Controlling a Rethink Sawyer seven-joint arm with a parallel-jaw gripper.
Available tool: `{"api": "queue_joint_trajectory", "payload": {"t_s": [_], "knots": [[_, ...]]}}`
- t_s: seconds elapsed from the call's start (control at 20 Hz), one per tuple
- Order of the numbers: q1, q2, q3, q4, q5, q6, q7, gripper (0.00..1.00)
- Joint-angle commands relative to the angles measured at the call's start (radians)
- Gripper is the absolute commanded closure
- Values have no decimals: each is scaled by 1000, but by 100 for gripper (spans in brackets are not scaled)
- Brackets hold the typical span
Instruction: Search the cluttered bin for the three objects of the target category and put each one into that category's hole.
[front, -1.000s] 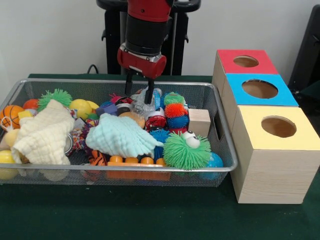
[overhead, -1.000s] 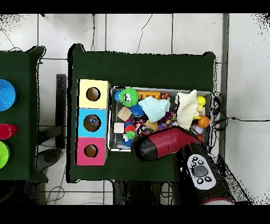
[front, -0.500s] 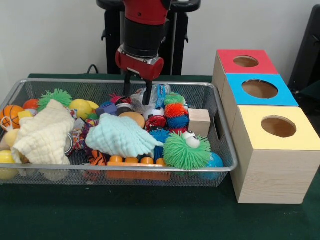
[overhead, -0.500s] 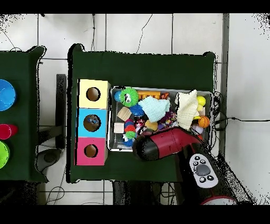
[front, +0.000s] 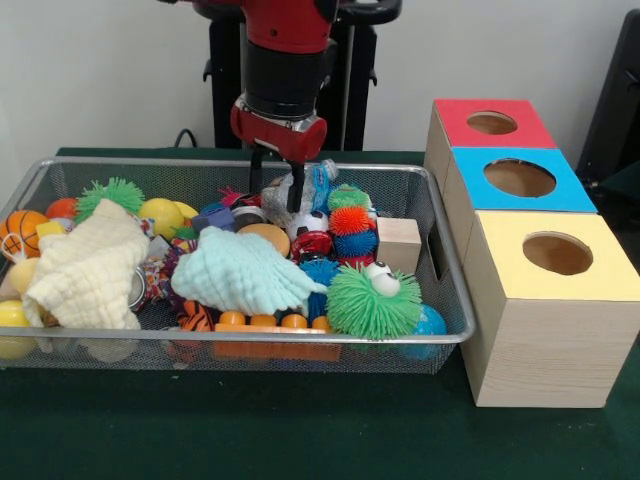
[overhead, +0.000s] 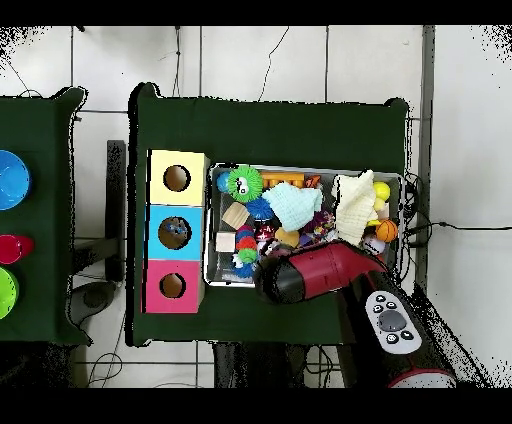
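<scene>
Over the far wall of the wire bin (front: 455, 300) my end effector (front: 278, 187) has kept about the same height since a second ago, and it has a crumpled clear plastic bottle (front: 303, 185) close by, but I read its fingers as open at that bottle, which still lies in the toy pile behind the pale blue cloth (front: 245, 270). I take this as no target object out of the clutter yet, with the carry to a hole not yet done. Largest to smallest around the bin: the green tabletop (front: 300, 430) lies bare on the near side of the bin; the three boxes stand just beside the bin's side wall, the yellow-topped box (front: 557, 300) nearest the camera, the blue-topped box (front: 520, 180) behind it, the red-topped box (front: 490, 122) farthest back. The air above the bin rim toward the boxes looks open, so a sideways carry only has to clear the bin wall and the box edges. Inside the bin, the wooden block (front: 400, 243) and the green spiky ball (front: 372, 300) sit between the bottle and the boxes, low enough not to matter. In the overhead view the arm (overhead: 310, 275) covers the gripper.
</scene>
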Motion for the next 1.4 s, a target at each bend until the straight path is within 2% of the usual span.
{"api": "queue_joint_trajectory", "payload": {"t_s": [0.05,0.4,0.85,1.0,1.2,1.4], "knots": [[-34,48,117,69,43,55,-132,0],[-9,-47,114,110,125,124,-87,0],[-28,-154,161,186,222,181,-127,0],[-23,-143,152,182,207,163,-121,0],[-24,-87,137,149,168,125,-122,0],[-10,-73,116,128,147,112,-109,0]]}}
